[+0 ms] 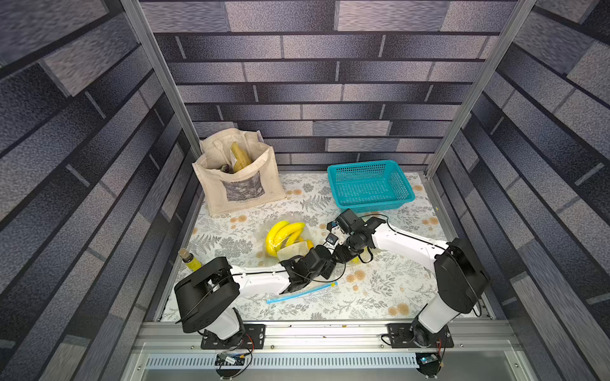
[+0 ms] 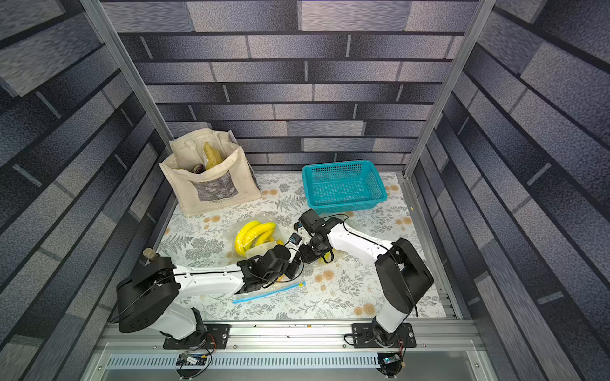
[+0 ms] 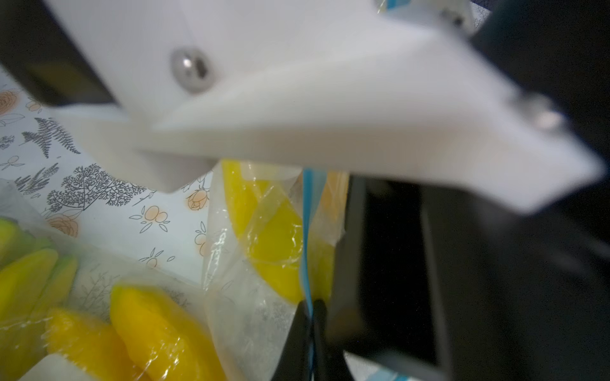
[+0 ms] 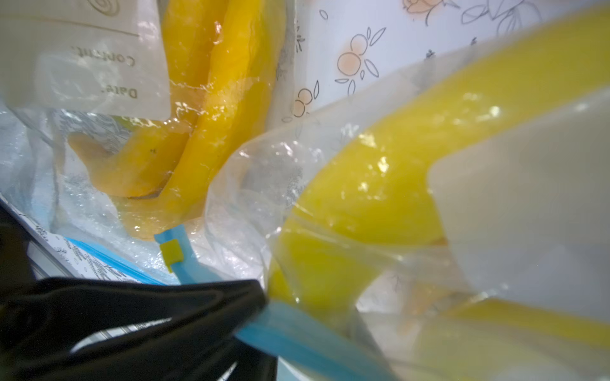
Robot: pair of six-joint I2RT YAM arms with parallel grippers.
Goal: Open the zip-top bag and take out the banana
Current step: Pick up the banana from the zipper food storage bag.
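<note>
Two pincers meet at the worktop [image 1: 379, 297] centre: left pincer [image 3: 310, 318] clamped on the blue zip strip [image 3: 307, 231] of the zip-top bag [image 4: 260, 171], likely anchoring one lip for peeling; right pincer [image 1: 330, 243] state unreadable; banana [image 4: 379, 184] lies inside the film.

You have a floral-clothed table [image 1: 379, 297] bearing a tote bag [image 1: 237, 184] left of centre, a teal basket [image 1: 369, 188] right of centre, a bottle [image 1: 189, 260] lower left and a zip-top bag [image 1: 297, 245] mid-frame.

Lab test cell: aluminium frame [image 1: 330, 333], printed brick backdrop [image 1: 330, 72], floral tabletop [image 1: 379, 297].
</note>
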